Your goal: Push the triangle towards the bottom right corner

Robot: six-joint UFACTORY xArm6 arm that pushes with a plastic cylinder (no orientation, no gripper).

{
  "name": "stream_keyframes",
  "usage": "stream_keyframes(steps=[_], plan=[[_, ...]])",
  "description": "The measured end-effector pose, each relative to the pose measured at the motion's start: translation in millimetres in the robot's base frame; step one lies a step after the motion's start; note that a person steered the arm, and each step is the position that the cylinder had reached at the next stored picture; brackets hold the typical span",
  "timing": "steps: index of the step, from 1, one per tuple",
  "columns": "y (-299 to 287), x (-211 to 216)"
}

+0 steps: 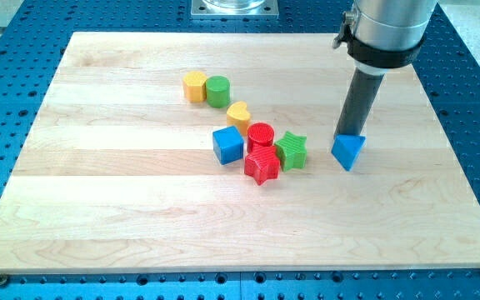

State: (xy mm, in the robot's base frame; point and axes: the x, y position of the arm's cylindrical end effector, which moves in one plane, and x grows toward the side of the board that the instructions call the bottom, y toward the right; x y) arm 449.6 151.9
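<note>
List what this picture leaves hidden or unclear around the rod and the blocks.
- My tip: in the camera view its very end sits behind the blue triangle; contact cannot be confirmed.
- Arm: cut off by the view's top edge.
- Red cylinder: its base is hidden by the red star.
- Yellow heart: its lower right edge is partly covered by the red cylinder.

Eight small blocks on one wooden board (98,208), two yellow (194,86), two green (217,91), two red (261,135), two blue (228,145) (one a triangle (348,151)), one dark rod (358,104)
</note>
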Motion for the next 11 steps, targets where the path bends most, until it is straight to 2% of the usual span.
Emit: stream_keyframes(steps=[2, 3, 4, 5, 7, 10, 11], plan=[[-30.4, 12.6], [-31.9, 39.9], [-25.9, 43.5], [-10.5, 43.4], [59.8, 43.3], [99.9, 44.7], [99.9, 61.7]])
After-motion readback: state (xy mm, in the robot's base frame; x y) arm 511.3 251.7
